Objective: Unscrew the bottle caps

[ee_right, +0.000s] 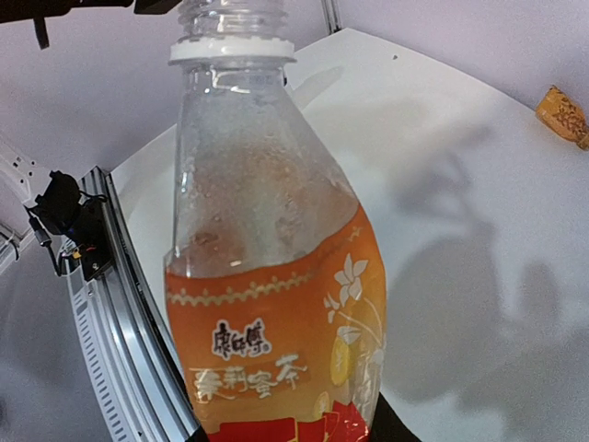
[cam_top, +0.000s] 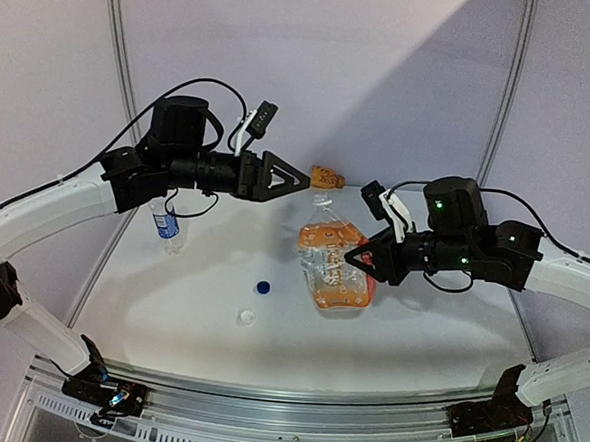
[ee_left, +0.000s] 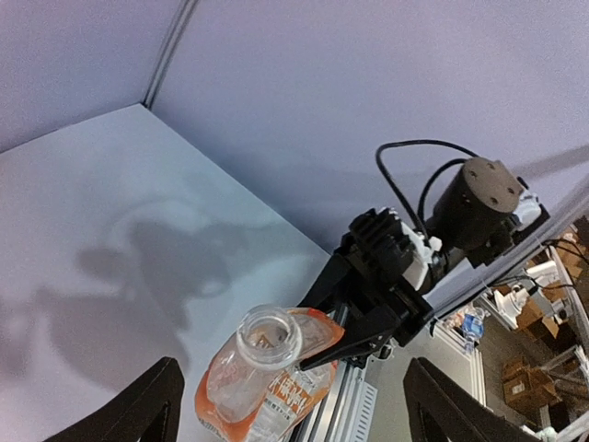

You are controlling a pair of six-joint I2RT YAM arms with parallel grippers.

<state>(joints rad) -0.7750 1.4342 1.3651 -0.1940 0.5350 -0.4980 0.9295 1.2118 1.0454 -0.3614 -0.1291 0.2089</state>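
as right gripper grips orange bottle, neck open, upper part empty

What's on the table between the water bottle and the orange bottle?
Top view: the dark blue cap lies roughly midway between water bottle and orange bottle; the white cap lies close by.

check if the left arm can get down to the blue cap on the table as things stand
Probably yes: the blue cap lies in the open, apart from the white cap and the orange bottle, and the left gripper is open and empty.
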